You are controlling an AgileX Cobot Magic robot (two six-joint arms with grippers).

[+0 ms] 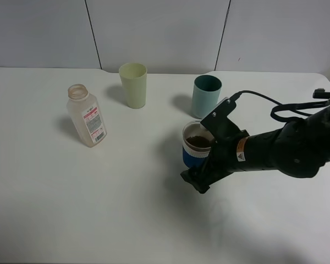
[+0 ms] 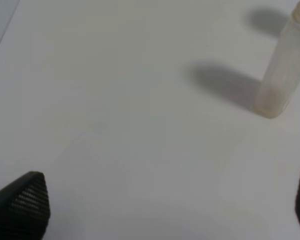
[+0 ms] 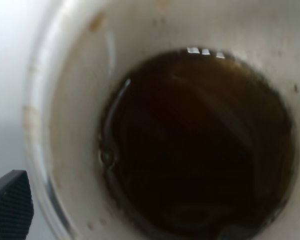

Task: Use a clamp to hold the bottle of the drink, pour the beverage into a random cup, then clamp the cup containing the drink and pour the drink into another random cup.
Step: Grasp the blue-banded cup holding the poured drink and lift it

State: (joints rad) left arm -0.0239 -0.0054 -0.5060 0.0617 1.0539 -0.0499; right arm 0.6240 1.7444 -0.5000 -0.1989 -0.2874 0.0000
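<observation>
A white cup with a blue band (image 1: pixel 194 155) holds dark drink (image 3: pixel 200 145); its inner wall (image 3: pixel 70 100) fills the right wrist view. My right gripper (image 1: pixel 201 165) is open around this cup from the right side, and one black fingertip (image 3: pixel 10 205) shows beside the cup. The clear, nearly empty bottle (image 1: pixel 88 118) stands uncapped at the left; it also shows in the left wrist view (image 2: pixel 282 70). My left gripper (image 2: pixel 160 210) is open and empty over bare table, short of the bottle. It is out of the exterior view.
A pale yellow-green cup (image 1: pixel 133 85) stands at the back centre. A teal cup (image 1: pixel 206 96) stands just behind the white cup. The white table (image 1: pixel 99 209) ends at a grey wall behind. A black cable (image 1: pixel 289 107) loops above the right arm.
</observation>
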